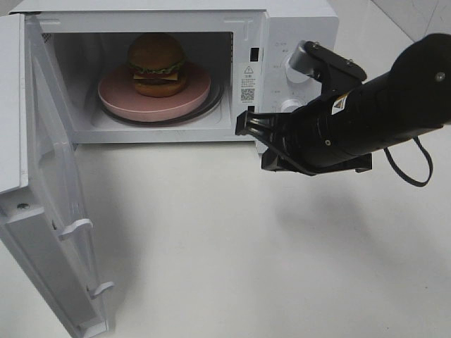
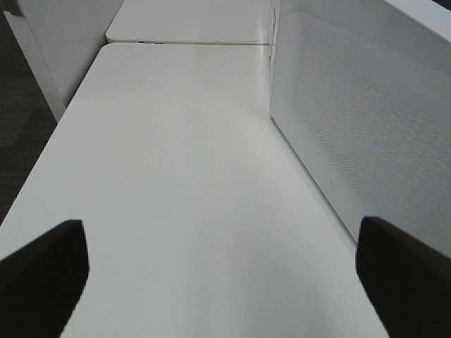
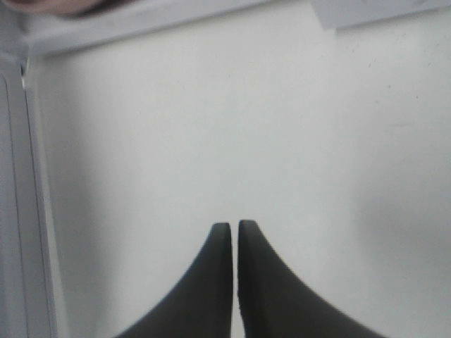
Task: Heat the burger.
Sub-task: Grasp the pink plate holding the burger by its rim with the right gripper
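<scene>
Burger (image 1: 156, 63) on plate (image 1: 127, 109) inside microwave (image 1: 304, 27)

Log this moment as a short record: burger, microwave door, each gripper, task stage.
burger: on the pink plate, inside the microwave
door: wide open, swung left
right gripper: shut, empty, just outside the cavity's lower right corner
left gripper: open, empty, above the table
stage: burger loaded, door not yet closed
</scene>
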